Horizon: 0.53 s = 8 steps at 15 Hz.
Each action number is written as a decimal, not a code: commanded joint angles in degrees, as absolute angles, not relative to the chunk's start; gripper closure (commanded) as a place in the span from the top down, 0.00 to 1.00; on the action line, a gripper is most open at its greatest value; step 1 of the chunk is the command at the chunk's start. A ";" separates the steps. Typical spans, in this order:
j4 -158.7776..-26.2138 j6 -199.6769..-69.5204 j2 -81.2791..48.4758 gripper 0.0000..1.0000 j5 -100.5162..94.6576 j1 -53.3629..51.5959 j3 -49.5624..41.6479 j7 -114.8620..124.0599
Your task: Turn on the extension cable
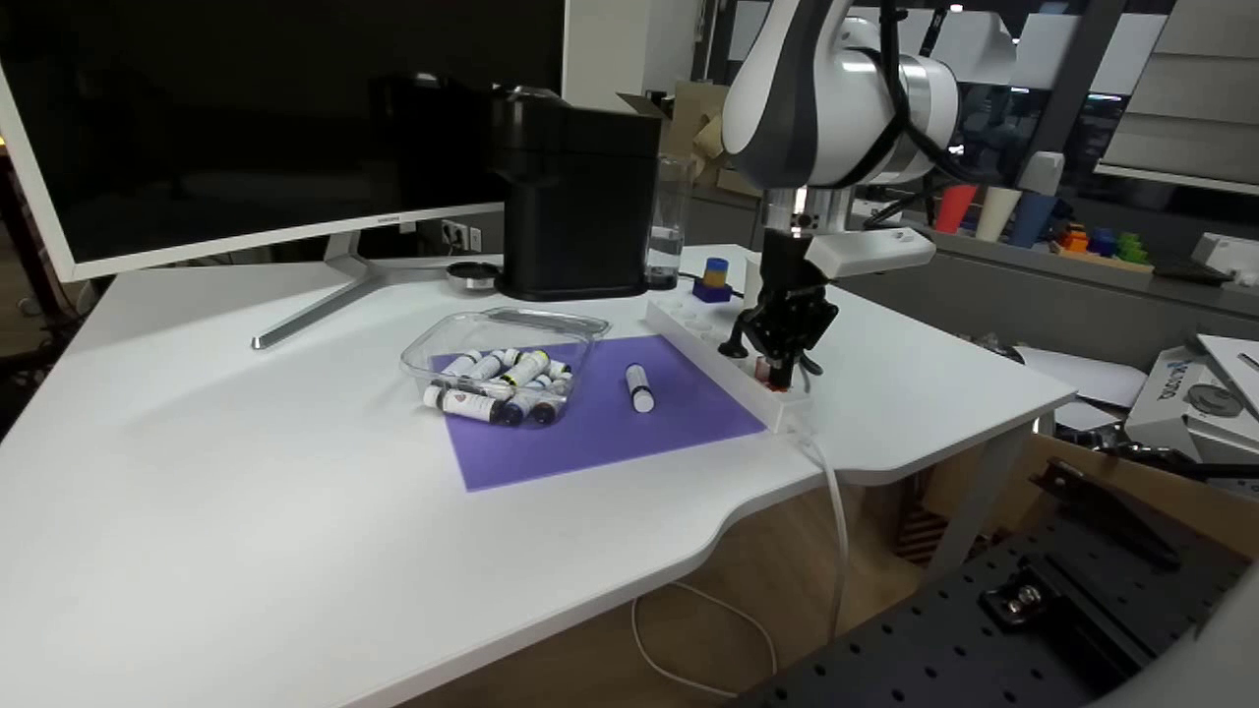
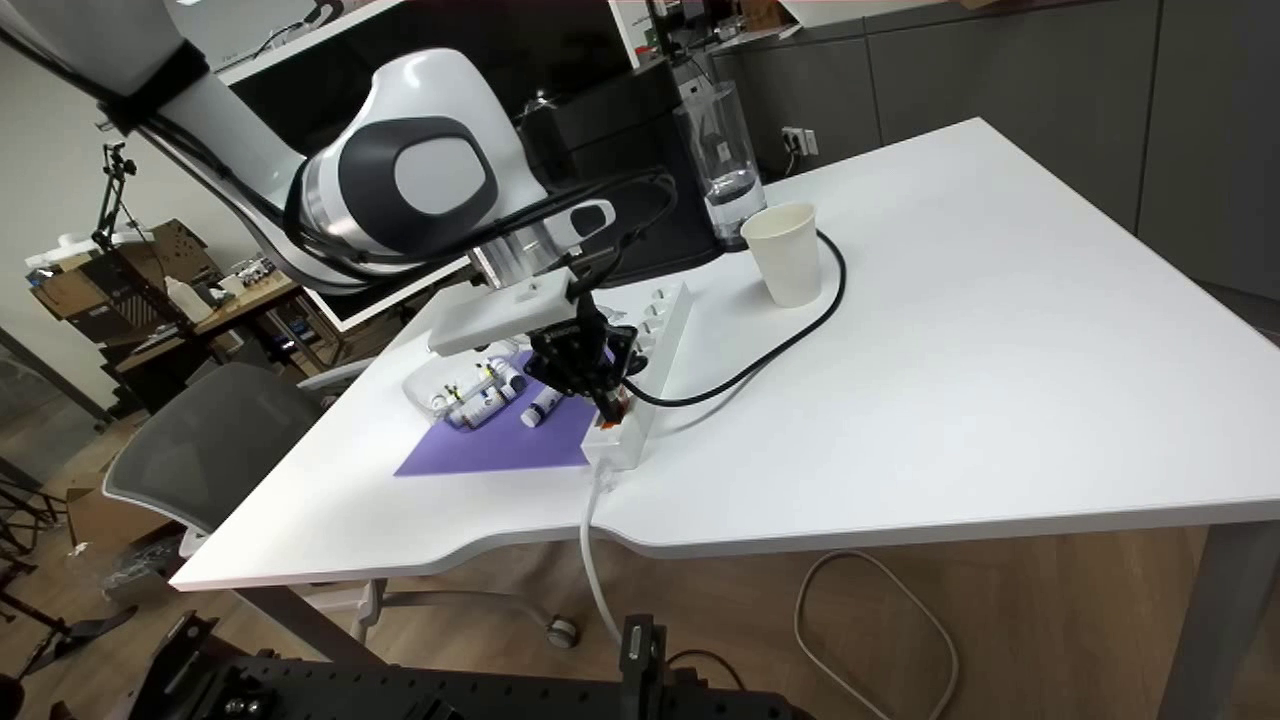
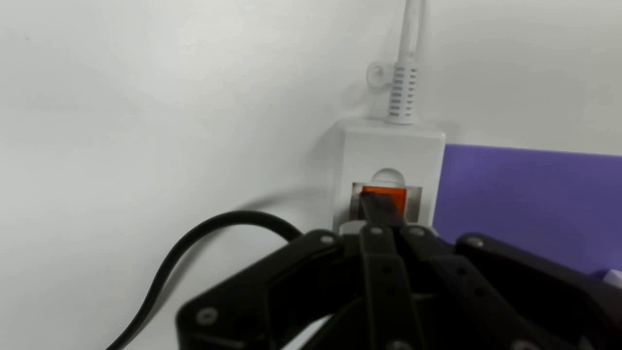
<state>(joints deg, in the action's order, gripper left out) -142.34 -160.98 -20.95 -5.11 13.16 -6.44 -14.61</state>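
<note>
Black jointed pincer (image 3: 383, 209) stands with fingers drawn together, holding nothing, tips down at the red-orange rectangular switch (image 3: 399, 194) of the white oblong plastic power strip (image 3: 391, 151).

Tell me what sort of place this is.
Probably an office or lab: there's a large monitor on a white desk, an office chair nearby, and a robot arm.

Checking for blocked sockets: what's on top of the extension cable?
The extension cable holds a black plug, round sockets and a red-orange switch. The shut gripper over the switch hides part of it; anything beneath the plug is hidden.
</note>
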 commanded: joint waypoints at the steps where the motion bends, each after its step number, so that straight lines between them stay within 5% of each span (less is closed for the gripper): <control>1: -142.31 -160.83 -20.89 0.00 -5.09 13.05 -6.50 -14.58; 8: -140.27 -160.63 -24.02 0.00 -3.53 14.40 -5.40 -15.60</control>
